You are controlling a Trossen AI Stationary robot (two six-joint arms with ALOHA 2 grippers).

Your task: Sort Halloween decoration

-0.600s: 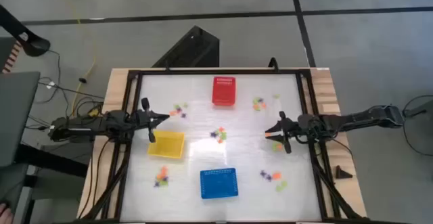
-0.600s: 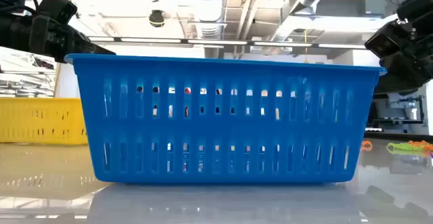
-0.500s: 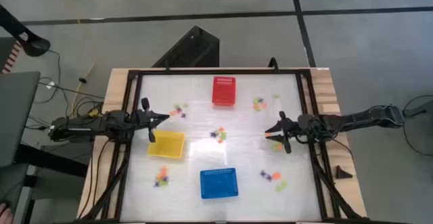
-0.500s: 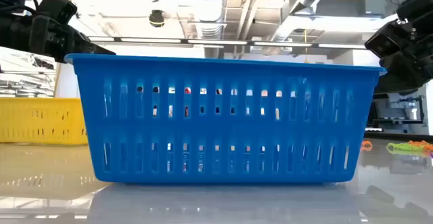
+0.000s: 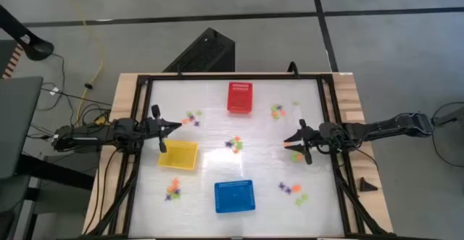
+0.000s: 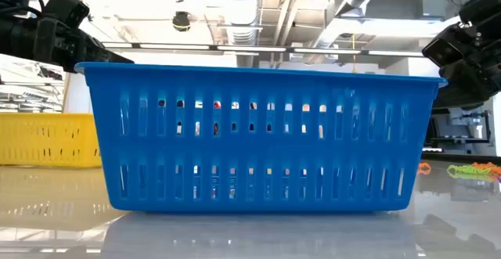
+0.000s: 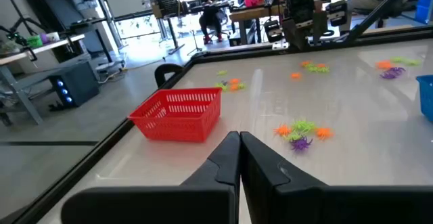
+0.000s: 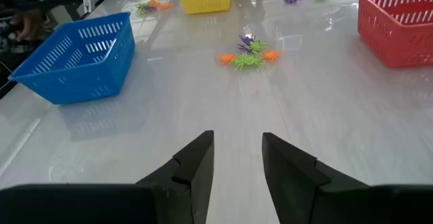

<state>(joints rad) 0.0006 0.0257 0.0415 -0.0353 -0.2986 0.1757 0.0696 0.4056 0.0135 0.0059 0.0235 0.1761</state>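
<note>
three baskets (image 5: 234, 196) – six trinket clusters (image 5: 233, 144) – left fingers (image 7: 238, 158) pressed together, right fingers (image 8: 196, 163) parted, empty.

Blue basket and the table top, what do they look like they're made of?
Blue basket: probably molded plastic, with even color, a rolled rim and regular slots in its walls. Table top: a smooth glossy whitish sheet, material unclear, that mirrors the baskets.

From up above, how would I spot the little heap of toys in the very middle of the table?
Start at the red basket at the table's far edge and the blue basket at the near edge. Roughly midway between them lies the central cluster of trinkets, with orange, purple and light green pieces. Unlike the other heaps, which sit out toward the table's sides, it lies alone in the open middle.
</note>
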